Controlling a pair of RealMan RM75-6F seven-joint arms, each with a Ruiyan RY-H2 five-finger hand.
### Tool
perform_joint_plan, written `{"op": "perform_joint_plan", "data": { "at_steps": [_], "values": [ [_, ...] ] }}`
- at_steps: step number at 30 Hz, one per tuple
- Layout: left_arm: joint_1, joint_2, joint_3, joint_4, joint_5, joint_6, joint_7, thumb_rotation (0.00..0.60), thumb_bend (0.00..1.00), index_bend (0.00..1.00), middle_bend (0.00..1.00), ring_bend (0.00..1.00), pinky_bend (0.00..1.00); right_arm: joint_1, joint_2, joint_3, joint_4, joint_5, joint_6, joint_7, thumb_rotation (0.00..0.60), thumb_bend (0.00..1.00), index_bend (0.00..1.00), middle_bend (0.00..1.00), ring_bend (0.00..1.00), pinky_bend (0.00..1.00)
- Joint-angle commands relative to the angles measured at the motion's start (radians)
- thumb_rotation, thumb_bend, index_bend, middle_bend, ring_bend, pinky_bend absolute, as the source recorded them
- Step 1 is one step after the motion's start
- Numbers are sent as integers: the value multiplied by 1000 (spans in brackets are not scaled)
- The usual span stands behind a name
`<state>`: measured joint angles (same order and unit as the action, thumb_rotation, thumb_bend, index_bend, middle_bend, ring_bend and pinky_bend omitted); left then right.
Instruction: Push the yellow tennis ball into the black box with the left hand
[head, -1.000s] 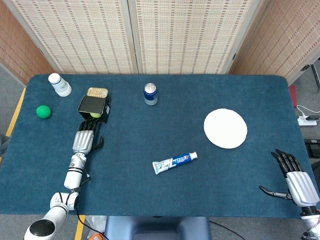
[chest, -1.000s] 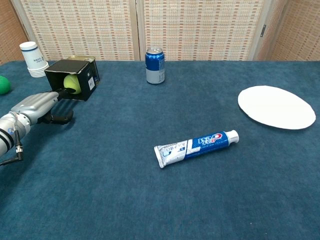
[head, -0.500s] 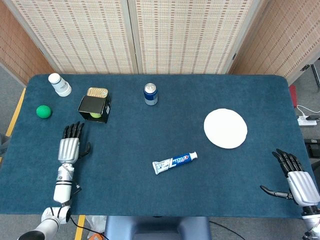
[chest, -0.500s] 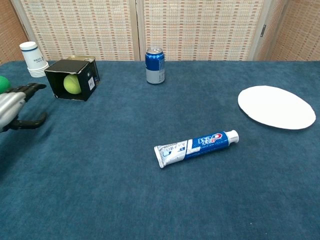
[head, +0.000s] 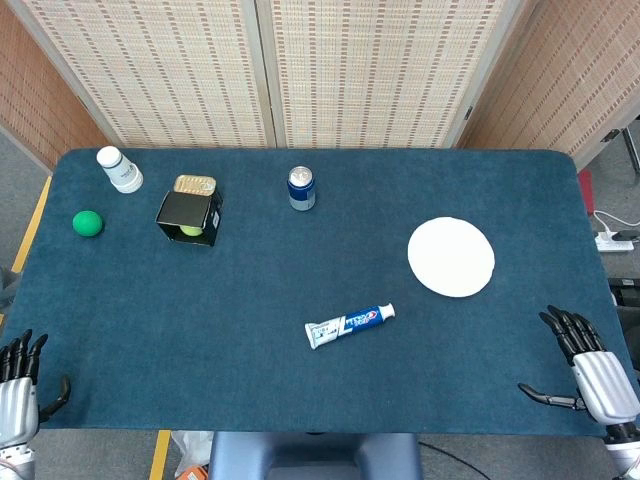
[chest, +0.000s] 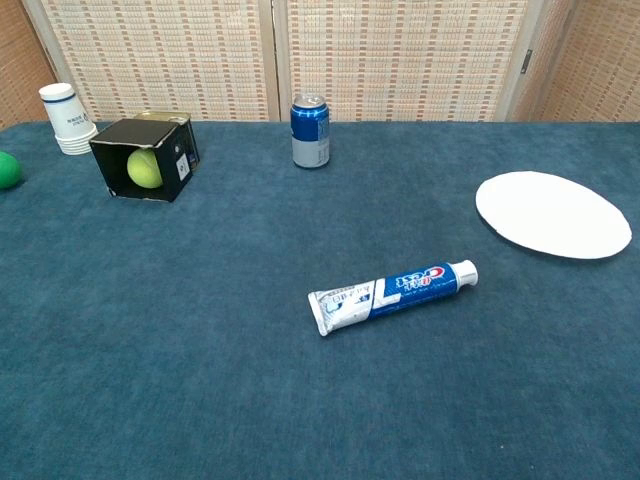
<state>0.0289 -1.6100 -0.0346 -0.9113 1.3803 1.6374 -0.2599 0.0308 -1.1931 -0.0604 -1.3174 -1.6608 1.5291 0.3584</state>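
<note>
- The blue-carpeted surface (head: 300, 380) fills the scene, and on its far left side the black box (chest: 145, 158) lies tipped over, its open mouth facing the robot.
- Inside that mouth sits the yellow tennis ball (chest: 145, 169), well in and resting on the box's lower wall; by the look of it the push is done.
- As for handling, I judge the ball light, springy and fuzzy: it rolls at a touch and could rebound off the back wall, so any further nudge should land flat on its near face, square to the opening, not glancing off one side.
- The box looks light as well, likely cardboard, and may slide on the carpet if pushed hard.
- The left hand (head: 15, 390) sits at the near left corner, above the edge of the carpet and well apart from box and ball; fingers extended and spread, thumb out to the side, holding nothing and touching nothing that I can see.
- The right hand (head: 595, 370) mirrors it at the near right corner, fingers apart, thumb out, empty.
- The chest view shows neither hand.
</note>
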Motion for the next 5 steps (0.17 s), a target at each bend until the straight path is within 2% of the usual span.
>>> {"op": "perform_joint_plan", "data": {
  "at_steps": [1,5],
  "values": [
    [22,-15,-9,51,10,48,-23,389,436,124,0,0,0,1,-4,-3,-4,-8,3,-18,412,0,0,0,0,0],
    [17,-34,-24,56,27,73,-21,410,437,124,0,0,0,4,-4,-6,-6,-5,-11,-25,414,0,0,0,0,0]
  ]
}}
